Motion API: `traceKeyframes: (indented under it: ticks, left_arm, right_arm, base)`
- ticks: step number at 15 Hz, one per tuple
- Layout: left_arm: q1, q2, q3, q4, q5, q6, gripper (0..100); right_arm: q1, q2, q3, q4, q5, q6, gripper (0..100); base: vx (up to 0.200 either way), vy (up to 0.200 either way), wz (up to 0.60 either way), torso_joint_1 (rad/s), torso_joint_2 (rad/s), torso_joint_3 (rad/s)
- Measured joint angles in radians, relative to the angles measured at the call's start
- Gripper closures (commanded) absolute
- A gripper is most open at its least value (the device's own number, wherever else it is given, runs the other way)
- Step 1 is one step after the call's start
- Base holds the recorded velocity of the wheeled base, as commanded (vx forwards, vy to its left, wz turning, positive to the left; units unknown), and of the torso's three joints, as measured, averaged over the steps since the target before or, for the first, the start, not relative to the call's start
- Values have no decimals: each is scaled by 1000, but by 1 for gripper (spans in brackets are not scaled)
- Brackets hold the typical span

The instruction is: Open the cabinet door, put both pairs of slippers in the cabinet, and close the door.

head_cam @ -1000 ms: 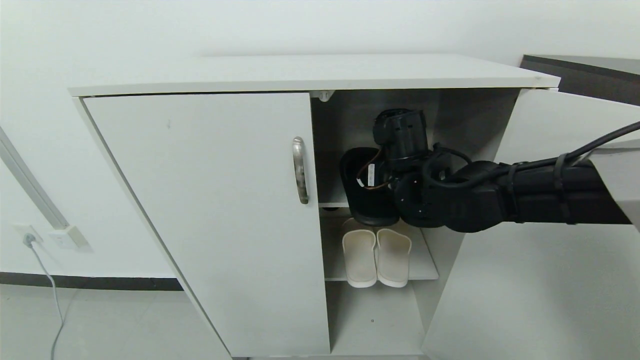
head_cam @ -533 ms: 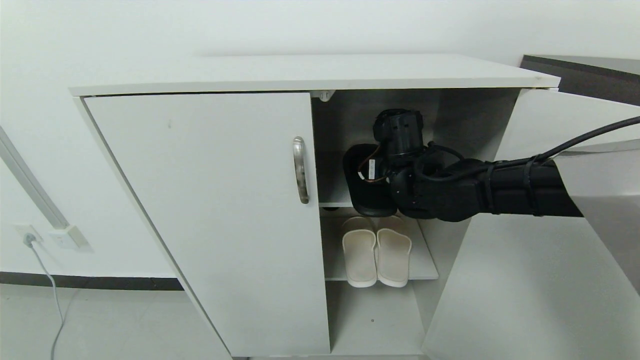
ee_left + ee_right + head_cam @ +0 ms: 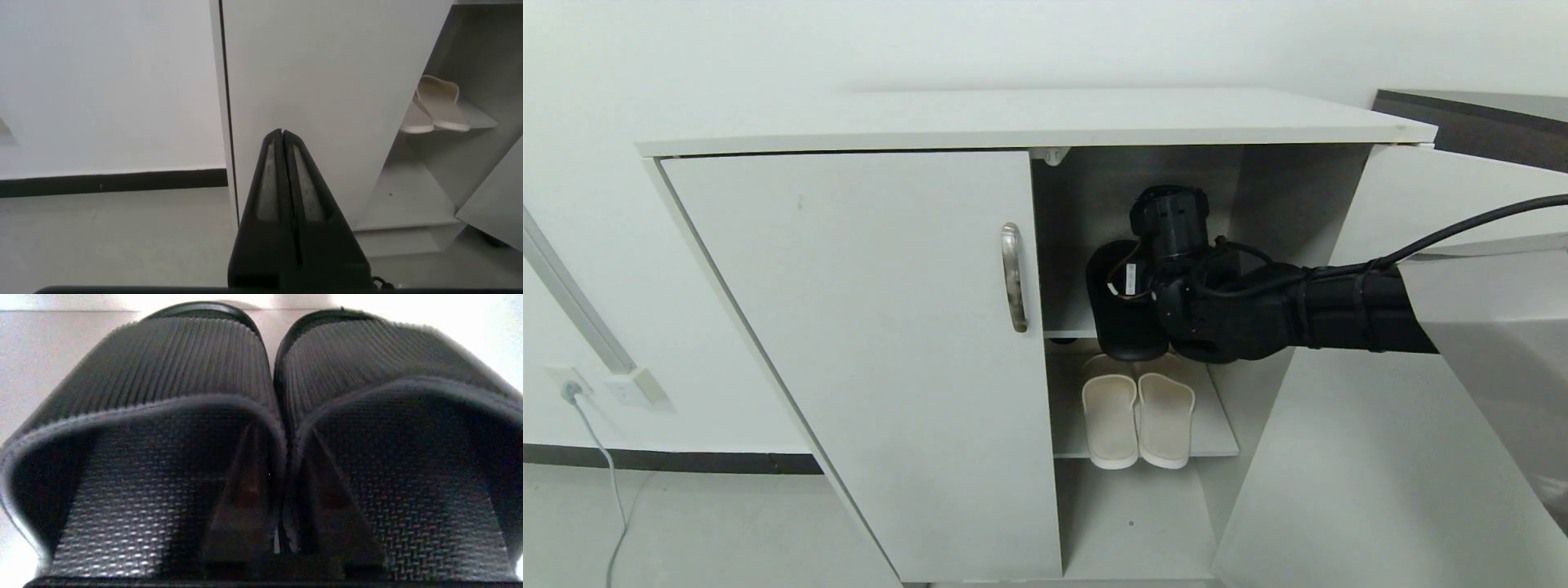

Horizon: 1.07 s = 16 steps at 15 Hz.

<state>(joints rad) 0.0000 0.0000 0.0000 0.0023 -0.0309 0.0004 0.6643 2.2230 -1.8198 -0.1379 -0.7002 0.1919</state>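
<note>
The white cabinet (image 3: 1013, 118) has its right door (image 3: 1380, 457) swung open and its left door (image 3: 866, 327) closed. My right gripper (image 3: 282, 482) is inside the upper compartment, opening on the black slippers (image 3: 1123, 327), its fingers on either side of the inner strap walls of both. The black pair is at the upper shelf (image 3: 1066, 333); I cannot tell whether it touches it. A pair of white slippers (image 3: 1137, 416) lies side by side on the middle shelf, also seen as the white slippers (image 3: 437, 102). My left gripper (image 3: 282, 143) is shut on nothing, low in front of the closed door.
The closed door carries a metal handle (image 3: 1011, 278). The bottom compartment (image 3: 1131, 523) holds nothing. A wall socket with a cable (image 3: 568, 390) sits low on the left wall. A dark surface (image 3: 1478, 114) stands behind the cabinet at right.
My right arm has pushed deeper into the cabinet, carrying the black slippers farther in over the upper shelf. The white slippers and both doors have stayed put.
</note>
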Motion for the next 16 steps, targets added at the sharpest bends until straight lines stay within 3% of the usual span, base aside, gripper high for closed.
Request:
traceKeyframes:
  ticks: [7,12,16]
  left_arm:
    - [0,0,0,0,0,0,100]
    - [0,0,0,0,0,0,100]
    - [0,0,0,0,0,1,100]
  right_arm:
    - [15,-30,62,4,-2,7,0]
    - [61,-144,236,-52,-7,13,0]
    - [124,-282,467,-155,-2,12,0]
  base:
    - [0,0,0,0,0,0]
    - [0,0,0,0,0,0]
    - [0,0,0,0,0,0]
